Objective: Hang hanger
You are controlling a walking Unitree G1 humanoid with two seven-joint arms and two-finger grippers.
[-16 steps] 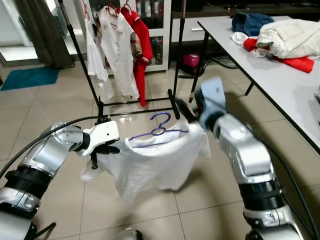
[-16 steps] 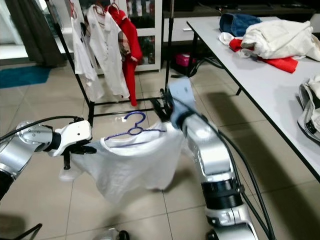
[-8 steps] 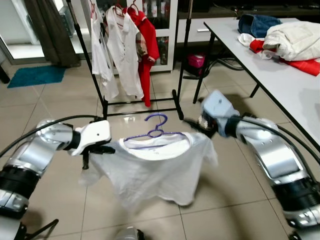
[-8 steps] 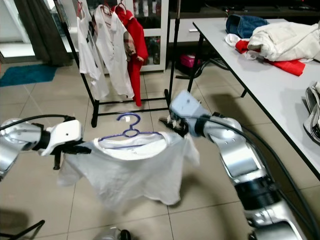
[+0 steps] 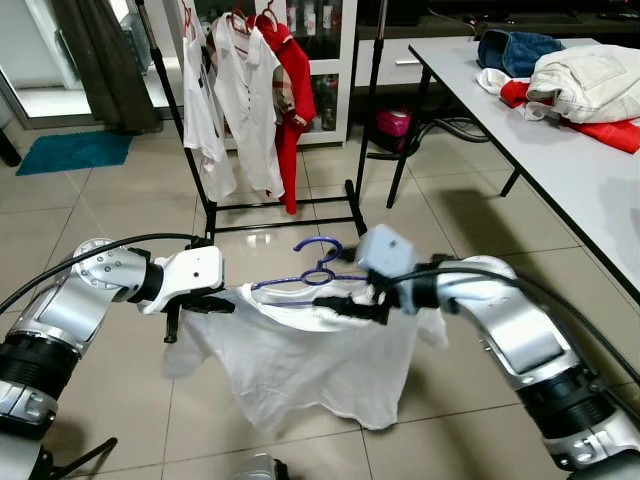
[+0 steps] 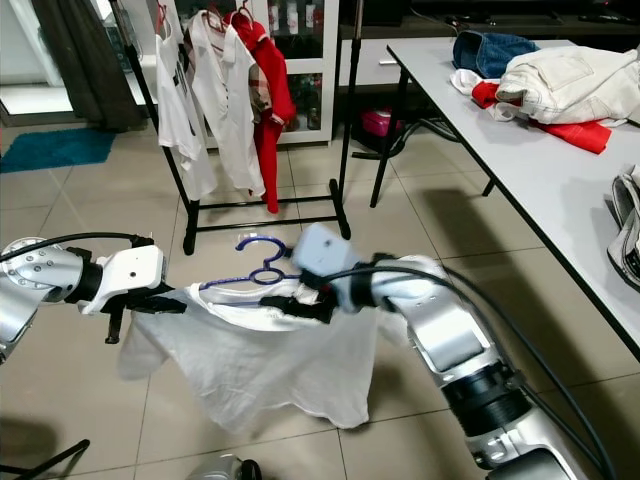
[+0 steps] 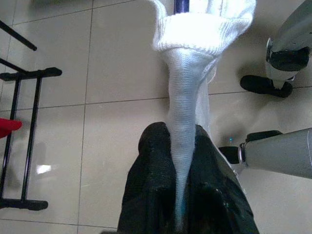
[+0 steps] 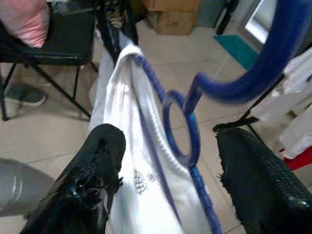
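Right gripper has swung in from the shirt's far shoulder to the collar — fingers spread either side of the blue plastic hanger. Left gripper pinches the ribbed edge of the white knit shirt, which hangs limp between the arms above the tiled floor.

A white shirt droops from a blue hanger — left gripper pinching one shoulder, right gripper at the collar.
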